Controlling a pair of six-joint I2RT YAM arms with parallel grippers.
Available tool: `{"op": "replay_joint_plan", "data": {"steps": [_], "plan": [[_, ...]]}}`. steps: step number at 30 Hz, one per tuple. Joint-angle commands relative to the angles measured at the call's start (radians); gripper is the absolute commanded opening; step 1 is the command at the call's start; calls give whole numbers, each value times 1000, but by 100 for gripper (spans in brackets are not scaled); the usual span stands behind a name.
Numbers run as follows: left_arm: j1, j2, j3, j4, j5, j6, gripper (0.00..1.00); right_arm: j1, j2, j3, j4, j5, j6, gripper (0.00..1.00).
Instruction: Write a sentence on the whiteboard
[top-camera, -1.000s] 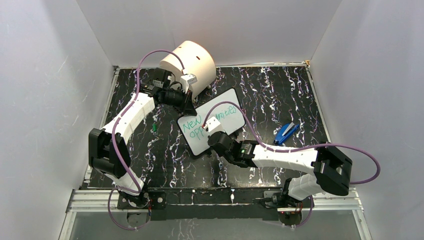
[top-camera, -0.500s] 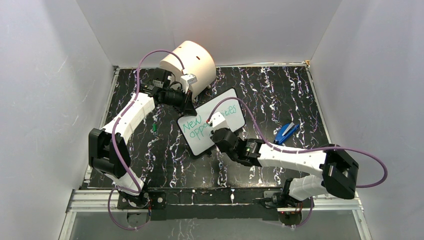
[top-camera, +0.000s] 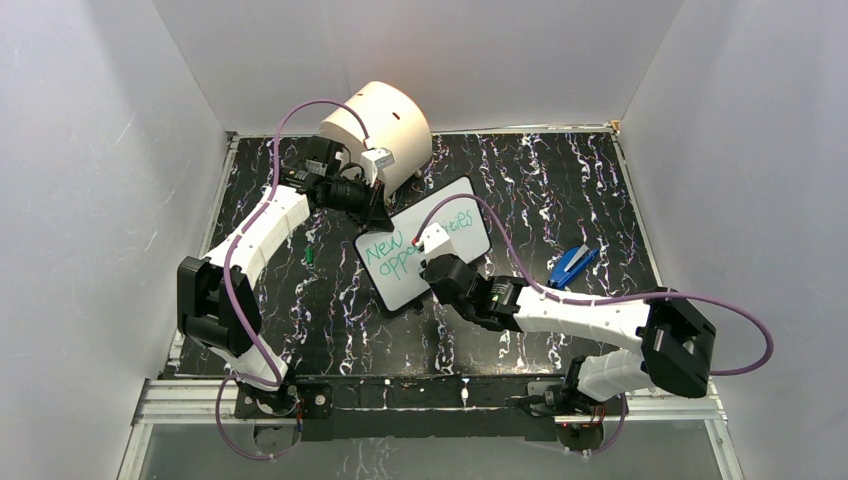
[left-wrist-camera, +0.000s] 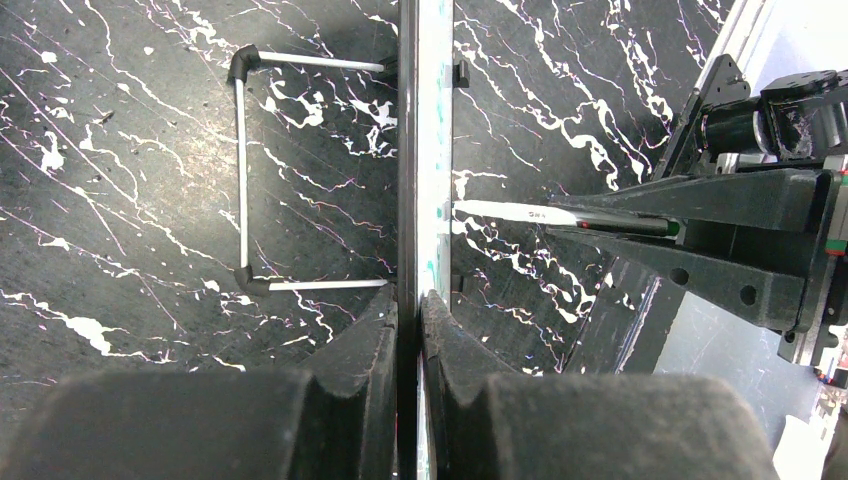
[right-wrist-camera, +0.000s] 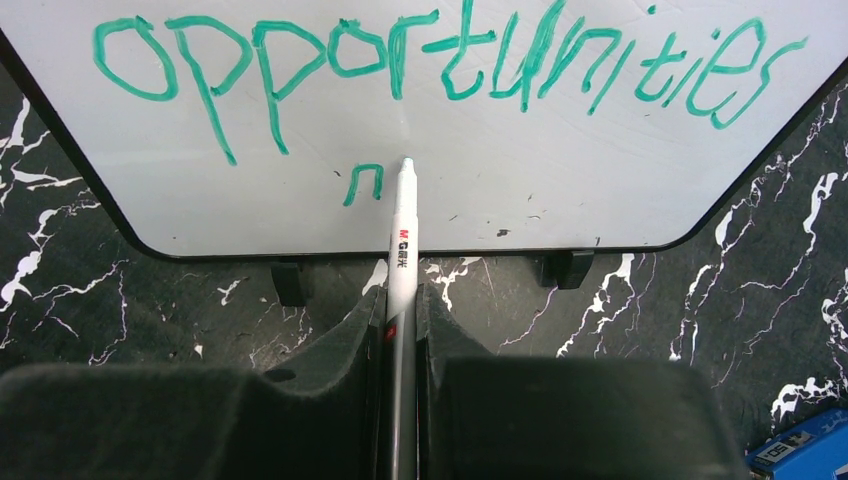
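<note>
The whiteboard (top-camera: 408, 288) stands tilted at the table's middle, and my left gripper (top-camera: 378, 215) is shut on its upper left edge. From the left wrist the whiteboard (left-wrist-camera: 432, 120) appears edge-on, clamped between the fingers (left-wrist-camera: 380, 330). The sentence (right-wrist-camera: 430, 60) is green lettering: "opportunities" fills one line, with a small "n" below it. "New" (top-camera: 382, 246) shows in the top view. My right gripper (right-wrist-camera: 400, 300) is shut on a white marker (right-wrist-camera: 401, 245). The marker's tip rests on the board just right of the "n".
A big cream cylinder (top-camera: 378, 125) stands behind the board near the back wall. A blue object (top-camera: 572, 265) lies to the right, and a small green cap (top-camera: 311, 257) to the left. A wire stand (left-wrist-camera: 243, 180) props the board from behind.
My right arm has shifted slightly right and forward, with the marker kept at the board's lower line. The left arm and the board have not moved.
</note>
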Motion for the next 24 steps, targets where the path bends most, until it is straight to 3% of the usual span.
{"op": "replay_joint_plan", "data": {"steps": [1, 24], "plan": [[-15, 0, -16, -60, -40, 35, 0, -4, 13, 8, 14, 4, 7, 0], [-16, 6, -12, -61, -30, 36, 0, -9, 49, 5, 12, -62, -3, 0]]}}
